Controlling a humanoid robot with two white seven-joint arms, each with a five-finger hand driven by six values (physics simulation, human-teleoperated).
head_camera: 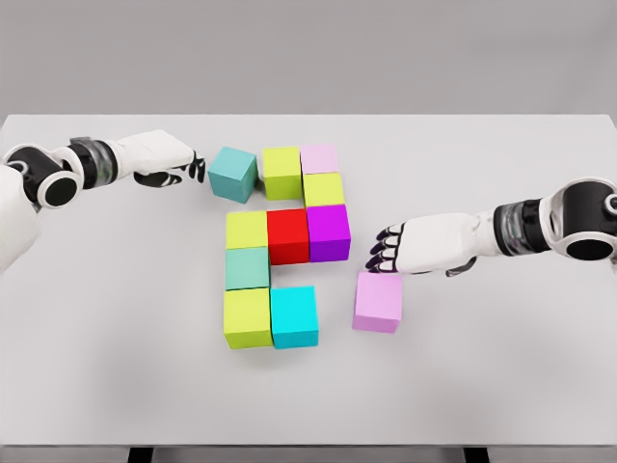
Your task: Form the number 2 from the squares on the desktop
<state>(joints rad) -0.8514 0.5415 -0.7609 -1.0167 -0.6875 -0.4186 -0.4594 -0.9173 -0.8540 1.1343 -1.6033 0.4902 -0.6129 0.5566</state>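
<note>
Head view shows the left hand (172,166) relaxed beside the teal cube (232,174); the right hand (405,246), fingers loose and empty, hovers just above the lilac cube (377,301).

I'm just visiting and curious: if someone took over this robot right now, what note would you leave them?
Left hand: open, beside the teal cube, holding nothing.
Right hand: open, just above the lilac cube, holding nothing.
Done: the 2's top, right side, middle row, left side and most of the base.
Left: nudge the teal cube square against the top row; slide the lilac cube against the cyan cube.
</note>
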